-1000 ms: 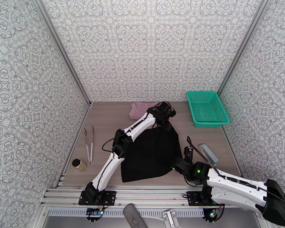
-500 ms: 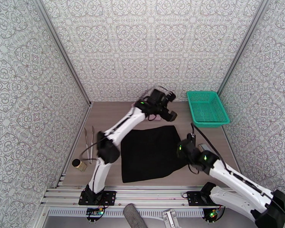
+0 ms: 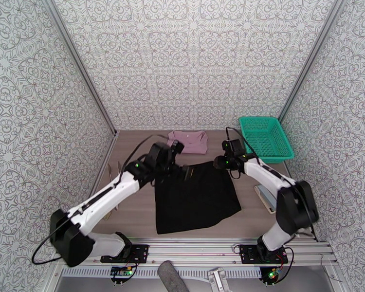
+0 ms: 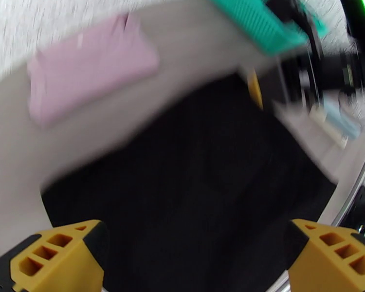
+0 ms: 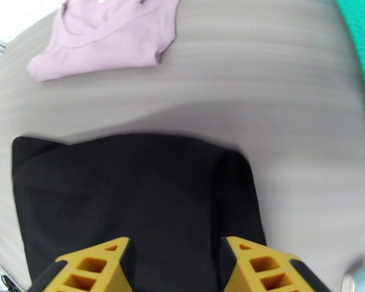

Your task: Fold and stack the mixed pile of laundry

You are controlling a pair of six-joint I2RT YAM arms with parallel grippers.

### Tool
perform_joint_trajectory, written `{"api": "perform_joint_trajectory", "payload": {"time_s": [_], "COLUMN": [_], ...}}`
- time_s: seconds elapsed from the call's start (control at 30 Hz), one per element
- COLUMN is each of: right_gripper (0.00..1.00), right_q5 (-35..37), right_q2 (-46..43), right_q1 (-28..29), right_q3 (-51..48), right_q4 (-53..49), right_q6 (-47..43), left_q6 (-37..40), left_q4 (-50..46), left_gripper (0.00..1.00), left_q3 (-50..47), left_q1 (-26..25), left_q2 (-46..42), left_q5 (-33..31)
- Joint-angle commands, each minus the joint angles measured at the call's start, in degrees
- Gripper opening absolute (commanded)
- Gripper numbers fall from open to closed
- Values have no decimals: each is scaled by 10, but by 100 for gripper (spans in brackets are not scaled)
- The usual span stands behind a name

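Note:
The black garment lies flat in the middle of the table, roughly rectangular. The mauve-pink shirt lies folded behind it near the back wall, apart from it. My left gripper hovers over the black garment's far left corner; in the left wrist view its yellow fingers stand wide open over the black cloth, holding nothing. My right gripper is at the far right corner. In the right wrist view it is open above the black cloth, with the pink shirt beyond.
A teal mesh basket stands at the back right. Metal tongs lie along the left edge, partly under my left arm. A grey flat object lies by the right edge. Patterned walls close in three sides.
My left arm swung back from over the pink shirt to the black garment's far left corner. My right arm moved from the near right edge to the far right corner. Both grippers opened wider.

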Motion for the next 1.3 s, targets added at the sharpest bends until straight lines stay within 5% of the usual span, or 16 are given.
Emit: {"api": "perform_joint_trajectory", "payload": {"time_s": [0.0, 0.23, 0.4, 0.67, 0.87, 1.03, 1.2, 1.27], "right_gripper": [50, 41, 0, 0, 0, 50, 72, 73], "right_q5": [-20, -36, -34, 114, 180, 235, 213, 194], "right_q2": [31, 101, 106, -12, 35, 47, -19, -52], "right_q1": [-3, -3, -5, -24, -45, -45, -40, -36], "right_q3": [29, 54, 68, 39, 44, 48, 1, -31], "right_q4": [11, 28, 31, -49, -93, -131, -148, -150], "right_q6": [-19, -8, -5, -10, -19, 2, 17, 27], "left_q6": [-51, -76, -73, -74, -66, -70, -72, -72], "left_q4": [26, 53, 47, 45, 33, 38, 55, 61], "left_gripper": [99, 99, 99, 99, 99, 99, 100, 100], "left_q3": [-44, -100, -97, -90, -67, -60, -56, -52], "left_q1": [-5, -12, -20, -26, -44, -64, -69, -69], "left_q2": [-63, -78, -66, -51, -3, 35, 70, 88], "left_q5": [-36, -38, -50, -47, -42, -50, -47, -48]}}
